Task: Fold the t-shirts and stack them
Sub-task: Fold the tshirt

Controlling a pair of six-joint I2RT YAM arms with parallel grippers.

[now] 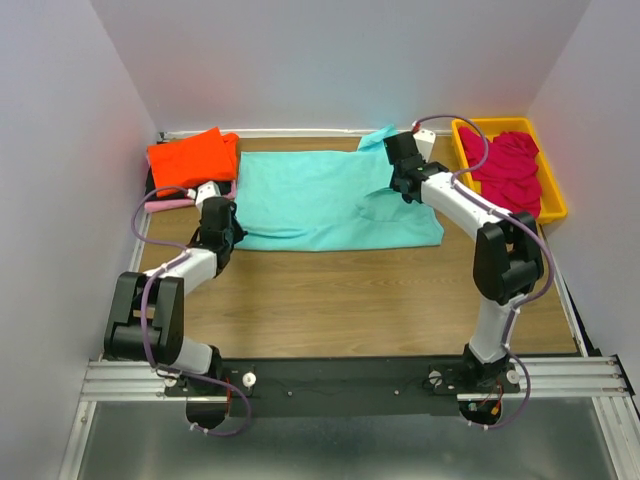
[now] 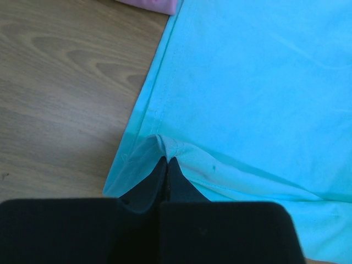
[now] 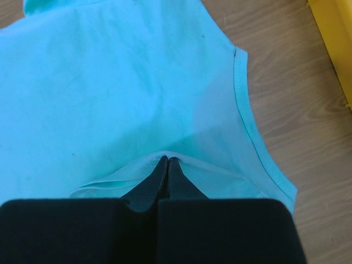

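Observation:
A turquoise t-shirt lies spread on the wooden table. My left gripper is shut on its hem near the front left corner; in the left wrist view the cloth puckers at the fingertips. My right gripper is shut on a fold of the same shirt near its right side; in the right wrist view the cloth rises to the closed tips. A folded orange-red t-shirt lies on a black one, with a pale pink one beneath, at the back left. Magenta t-shirts fill the tray.
A yellow plastic tray stands at the back right; its edge shows in the right wrist view. White walls close the back and both sides. Bare wooden table lies between the shirt and the arm bases.

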